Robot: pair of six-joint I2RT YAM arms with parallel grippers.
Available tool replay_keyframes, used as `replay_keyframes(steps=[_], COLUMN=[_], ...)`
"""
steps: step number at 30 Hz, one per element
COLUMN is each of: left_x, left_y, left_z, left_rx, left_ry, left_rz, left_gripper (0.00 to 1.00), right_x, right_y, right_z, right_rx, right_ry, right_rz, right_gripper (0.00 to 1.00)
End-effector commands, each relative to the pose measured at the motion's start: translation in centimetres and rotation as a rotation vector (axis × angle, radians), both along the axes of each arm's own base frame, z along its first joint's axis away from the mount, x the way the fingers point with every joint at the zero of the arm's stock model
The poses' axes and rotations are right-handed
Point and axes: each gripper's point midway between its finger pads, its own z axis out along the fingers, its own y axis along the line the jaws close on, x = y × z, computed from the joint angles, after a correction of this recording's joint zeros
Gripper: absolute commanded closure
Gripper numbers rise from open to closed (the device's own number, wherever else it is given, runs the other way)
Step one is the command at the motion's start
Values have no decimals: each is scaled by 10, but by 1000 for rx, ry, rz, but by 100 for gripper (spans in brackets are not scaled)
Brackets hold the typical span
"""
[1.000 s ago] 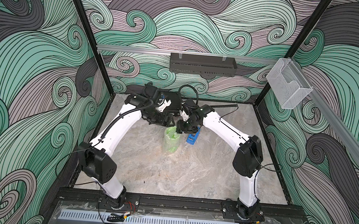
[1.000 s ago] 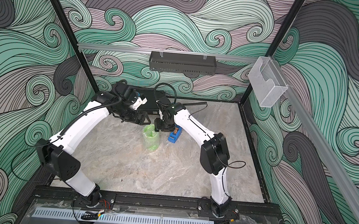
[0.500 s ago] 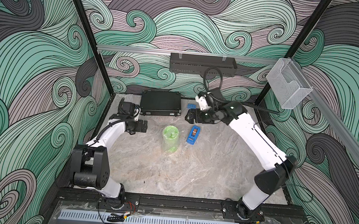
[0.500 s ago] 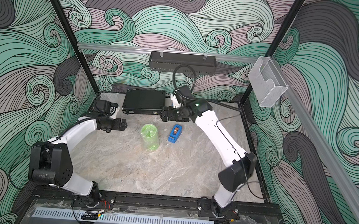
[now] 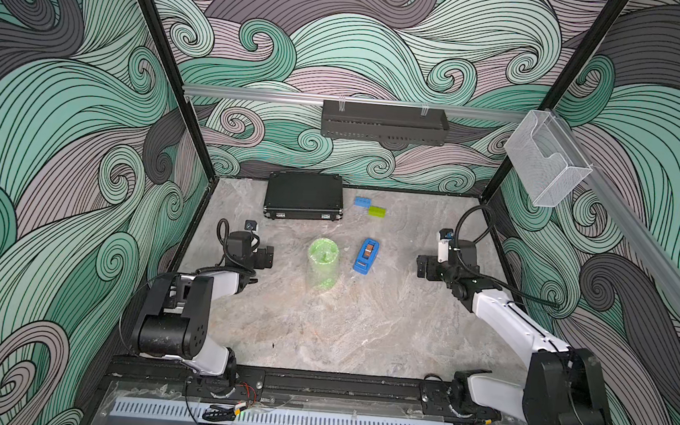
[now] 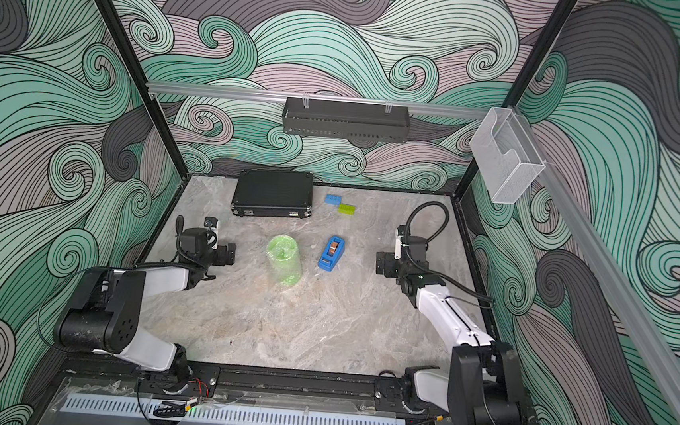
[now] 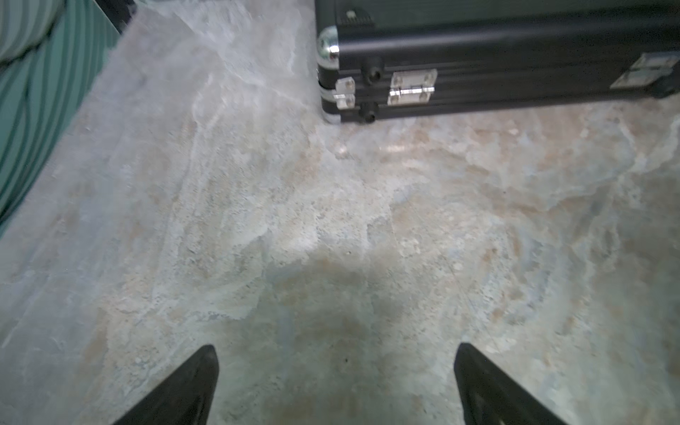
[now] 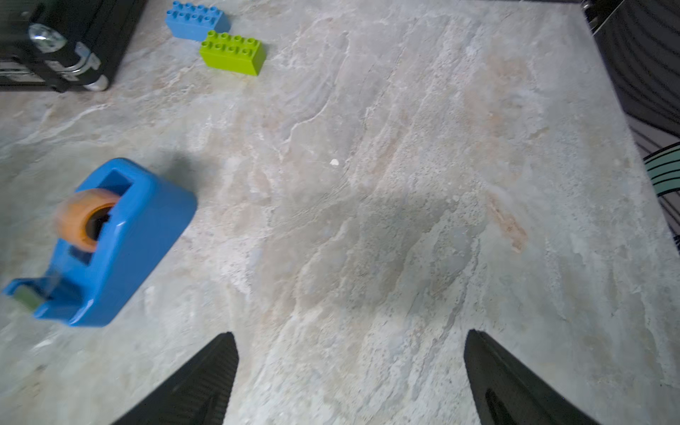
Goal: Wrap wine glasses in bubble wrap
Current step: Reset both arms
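where the left arm bends in beside the left wall, the left claw [image 7: 335, 346] hangs low over the bare tabletop [image 5: 320, 332]. its jaws are spread wide and nothing sits between them. in the left wrist view, a closed black case [image 7: 496, 62] lies ahead of this claw and apart from it. in both top views the case rests flat at the back of the tabletop, near the rear wall.

near the middle of the tabletop, the goblet [image 5: 322, 255] stands inside an upright tube of bubble wrap [image 5: 323, 279]. the wrap runs all around the goblet, and the lime green shows through the clear film. whether the bowl or the foot points up cannot be told. neither claw touches the wrapped goblet.

just right of the wrap, and clear of it, sits a blue tape dispenser [image 5: 366, 256]. behind it, a blue brick [image 5: 363, 201] and a lime-green brick [image 5: 377, 212] lie close together beside the case.

near the right wall, the right claw [image 8: 349, 333] hangs over the bare tabletop, jaws wide and empty, well apart from the dispenser.
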Motion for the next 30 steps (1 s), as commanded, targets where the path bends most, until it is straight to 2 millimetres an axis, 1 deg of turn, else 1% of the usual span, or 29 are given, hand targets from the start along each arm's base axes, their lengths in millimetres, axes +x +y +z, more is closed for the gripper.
replay_keyframes(steps=[1,3,5,8,10,11,13,15,17,22,27,28,30], left_x=[13,20,19,19,19,19,19,19,18,18,17,13,-1], left_y=[5,10,15,15,15,15,15,15,15,15,15,16,11], left_z=[34,34,29,29,30,30,30,30,30,30,31,33,36], left_rx=[19,18,0,4,5,4,4,4,4,5,8,10,4], left_ry=[-264,-234,-159,-175,-173,-170,-164,-163,-164,-164,-170,-181,-252], left_rz=[24,55,76,75,75,76,76,77,77,78,83,95,65], left_gripper=[1,1,1,2,1,1,1,1,1,1,1,1,1], right_x=[33,33,35,37,36,35,37,35,35,36,39,39,38], right_y=[-20,-28,-33,-47,-50,-47,-45,-45,-45,-43,-34,-34,-34], right_z=[39,33,25,5,-8,-14,-16,-19,-16,-17,-19,-19,-18], right_rx=[-36,-24,-25,49,79,79,81,73,75,58,57,57,56], right_ry=[-263,-298,-319,-304,-331,-339,-374,-327,-359,-336,-317,-316,-321], right_rz=[-69,-88,-83,-113,-112,-94,-79,-81,-81,-84,-28,-28,-28], right_gripper=[1,1,1,1,1,1,1,1,1,1,1,1,1])
